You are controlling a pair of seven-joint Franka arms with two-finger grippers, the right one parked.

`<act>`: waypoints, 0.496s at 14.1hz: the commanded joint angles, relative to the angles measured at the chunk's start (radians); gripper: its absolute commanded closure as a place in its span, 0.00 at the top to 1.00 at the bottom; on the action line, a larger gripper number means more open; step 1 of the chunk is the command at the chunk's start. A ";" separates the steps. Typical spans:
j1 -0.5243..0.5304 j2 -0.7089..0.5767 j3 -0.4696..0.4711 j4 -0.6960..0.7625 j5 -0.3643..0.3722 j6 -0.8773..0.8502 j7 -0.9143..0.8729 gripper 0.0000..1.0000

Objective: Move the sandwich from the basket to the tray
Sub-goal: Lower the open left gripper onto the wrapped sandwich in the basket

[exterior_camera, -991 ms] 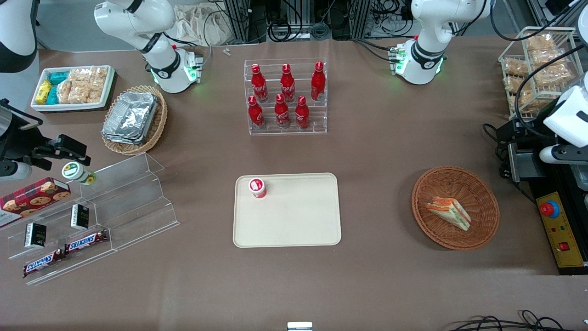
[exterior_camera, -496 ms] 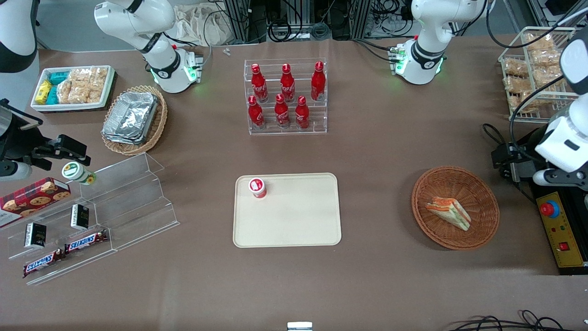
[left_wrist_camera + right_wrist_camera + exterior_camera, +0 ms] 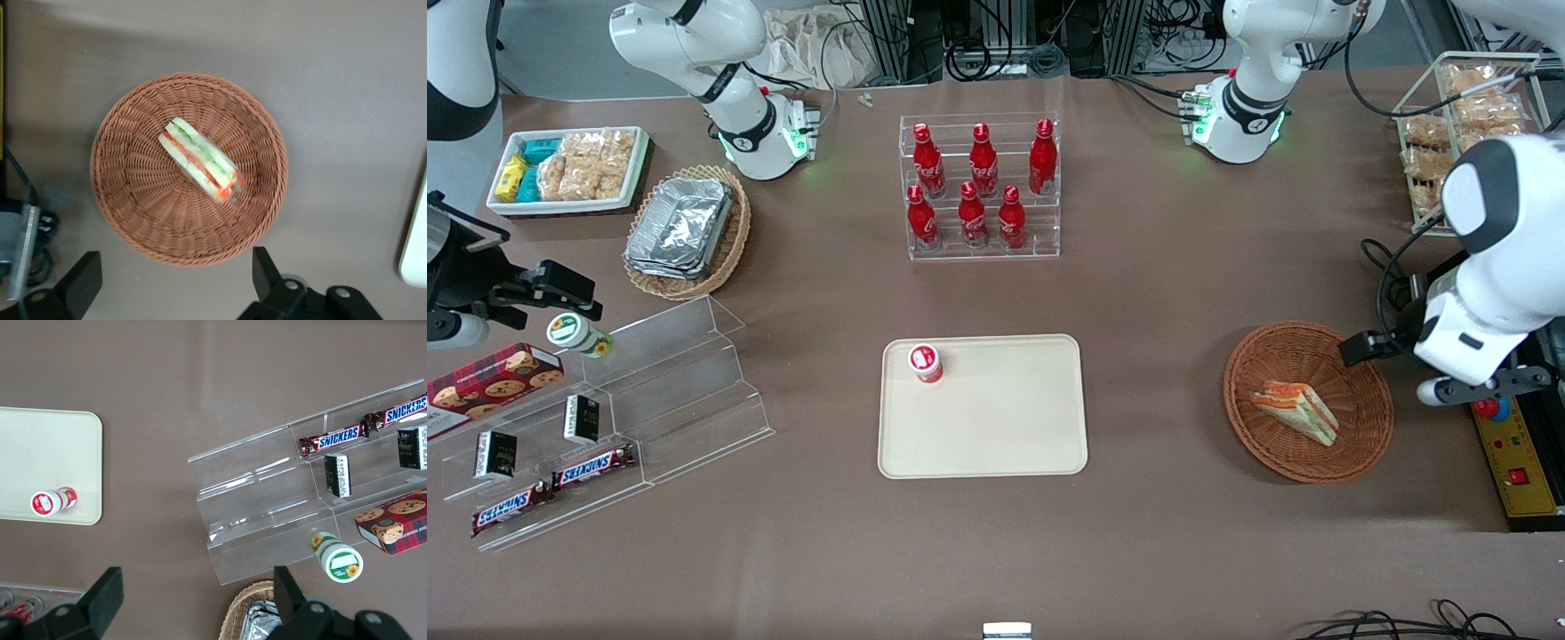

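Observation:
The sandwich (image 3: 1296,411) is a wrapped triangular wedge with orange and green filling. It lies in the round reddish-brown wicker basket (image 3: 1360,444), a little nearer the front camera than the basket's middle. In the left wrist view the sandwich (image 3: 200,160) lies across the basket (image 3: 133,200). My left gripper (image 3: 175,285) is open, fingers wide apart, hanging above the table just outside the basket's rim. It touches nothing. The arm's hand (image 3: 1465,356) hovers beside the basket, toward the working arm's end. The cream tray (image 3: 1005,427) lies mid-table.
A small red-and-white cup (image 3: 927,363) stands on the tray's corner. A rack of red bottles (image 3: 980,187) stands farther from the front camera. A yellow control box (image 3: 1513,453) lies by the basket at the working arm's end, with a wire rack of snacks (image 3: 1463,124) past it.
The left arm has swung in from the table's end toward the basket, its hand now hovering beside the rim. Sandwich, basket and tray have not moved.

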 commanded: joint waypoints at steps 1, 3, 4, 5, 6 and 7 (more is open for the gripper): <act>0.001 0.058 -0.006 0.008 0.003 0.062 -0.208 1.00; -0.002 0.085 -0.006 0.005 0.003 0.084 -0.303 1.00; -0.003 0.105 -0.006 0.005 0.003 0.087 -0.336 1.00; -0.005 0.127 -0.006 0.008 0.003 0.105 -0.382 0.99; -0.005 0.150 -0.006 0.009 0.003 0.127 -0.446 0.99; -0.005 0.176 -0.007 0.009 0.008 0.139 -0.506 0.99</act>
